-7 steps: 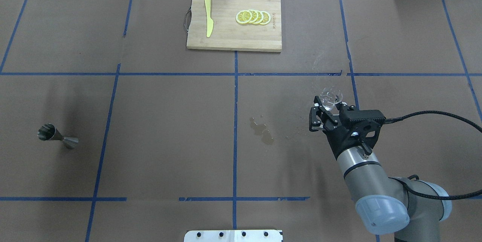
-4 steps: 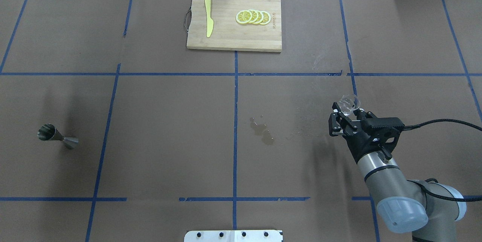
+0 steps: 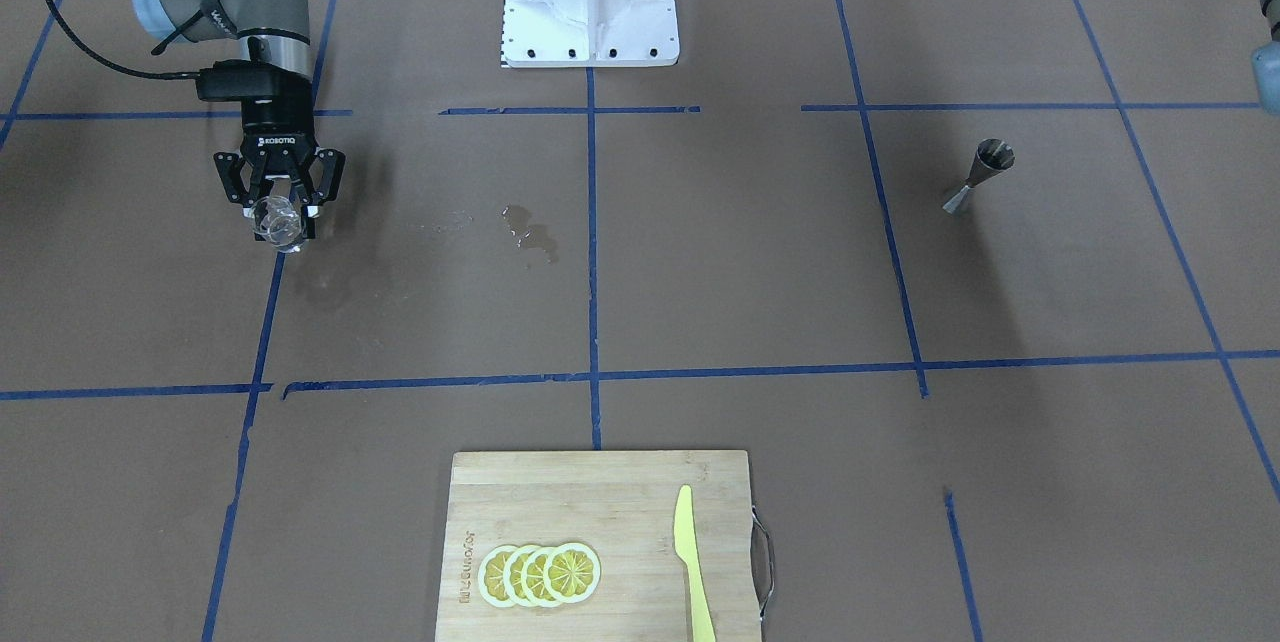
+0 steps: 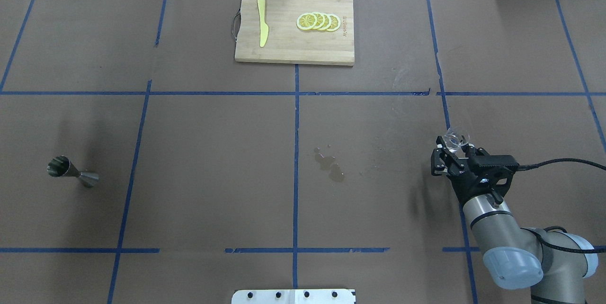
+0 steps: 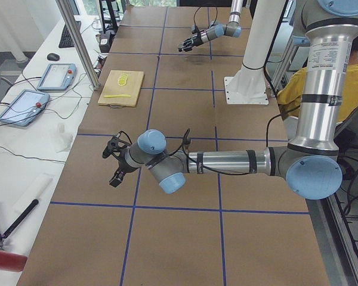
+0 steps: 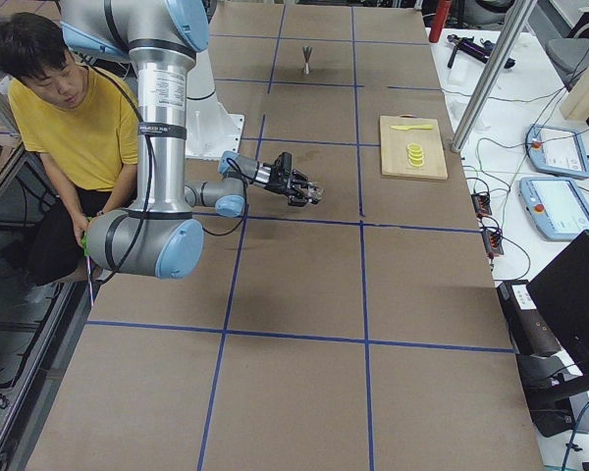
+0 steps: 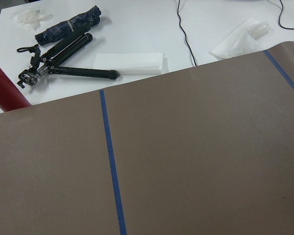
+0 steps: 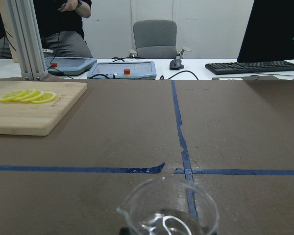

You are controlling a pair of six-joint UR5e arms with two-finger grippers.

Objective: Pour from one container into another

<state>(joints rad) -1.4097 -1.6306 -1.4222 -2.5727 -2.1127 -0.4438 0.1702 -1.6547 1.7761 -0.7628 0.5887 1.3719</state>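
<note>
One clear, lipped glass cup (image 4: 456,137) is clamped in the right gripper (image 4: 453,146) at the table's (image 4: 213,152) four o'clock, and one silver hourglass-shaped metal jigger (image 4: 72,173) stands at nine o'clock; the left gripper (image 5: 112,162) is open and empty.

- I have the cutting board (image 4: 293,48) at the far edge of the table (image 4: 213,129), on the centre line, straight across from the base plate (image 4: 293,296) at the near edge.
- On the board, the knife (image 4: 262,22) lies on the left half. The overlapping lemon slices (image 4: 318,21) lie on the right half.
- The jigger (image 4: 71,172) stands upright far out on the left side, well apart from everything else.
- The glass cup (image 4: 453,138) sits between the fingers of my right gripper (image 4: 453,147), over the right side.
- A puddle (image 4: 336,174) lies just right of the centre line, between jigger and cup and nearer the cup.
- My left gripper (image 5: 114,162) hangs over the table's left end, out past the jigger.
</note>
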